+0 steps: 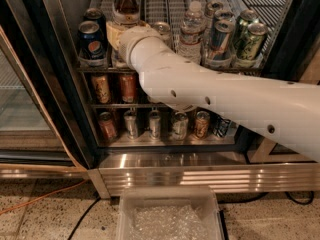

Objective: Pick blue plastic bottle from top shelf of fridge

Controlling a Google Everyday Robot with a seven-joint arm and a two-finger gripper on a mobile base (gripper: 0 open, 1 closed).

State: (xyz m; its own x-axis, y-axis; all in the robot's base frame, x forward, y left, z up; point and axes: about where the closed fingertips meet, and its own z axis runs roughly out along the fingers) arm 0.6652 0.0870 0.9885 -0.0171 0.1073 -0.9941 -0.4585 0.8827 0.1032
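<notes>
The blue plastic bottle point(126, 3) is held upright at the left of the top shelf point(165, 70) of the fridge point(60, 84). It holds dark brown tea and has a white cap and a pale label. My gripper point(120, 40) is at the bottle's lower body, at the end of my white arm point(210, 96), which reaches in from the right. The wrist hides the gripper and the bottle's lower half.
Blue Pepsi cans point(91, 38) stand left of the bottle. A clear water bottle point(192, 26) and several tall cans point(247, 40) stand to its right. Two lower racks hold cans point(150, 124). The glass door point(20, 109) is open at left. A clear bin point(170, 216) sits on the floor.
</notes>
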